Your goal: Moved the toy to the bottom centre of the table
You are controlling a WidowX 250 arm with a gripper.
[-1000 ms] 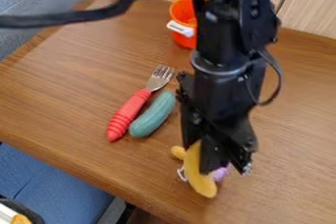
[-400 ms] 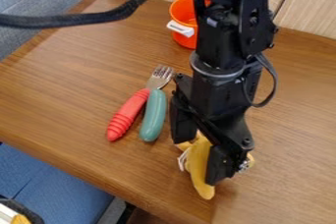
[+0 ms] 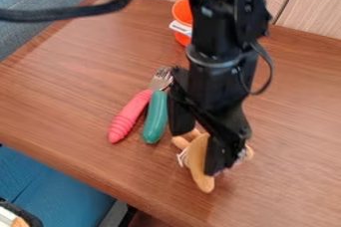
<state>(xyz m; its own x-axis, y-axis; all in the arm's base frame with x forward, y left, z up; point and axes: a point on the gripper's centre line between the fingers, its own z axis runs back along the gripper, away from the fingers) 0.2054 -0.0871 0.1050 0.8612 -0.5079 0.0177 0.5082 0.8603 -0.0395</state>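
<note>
The claw (image 3: 196,154) is being held low over the near part of the worktop (image 3: 80,91), slightly right of the middle, with its fingers being kept spread. The tan toy (image 3: 196,163) is being supported by the worktop below the claw, between the fingers as seen from here, and is being partly hidden by the right one. Whether the toy is being touched by both fingers cannot be told.

To the left of the claw, a fork (image 3: 130,115) with a pink-red handle is being seen lying slantwise, its metal tines being pointed towards the far side. A teal piece (image 3: 156,117) is being shown just beside the handle, on its right, between the fork and the claw. Farther back, an orange cup (image 3: 181,12) with a white tab (image 3: 180,28) is being partly covered by the arm (image 3: 216,56). Across the far left, a black cable (image 3: 67,14) is being carried above the worktop.
</note>
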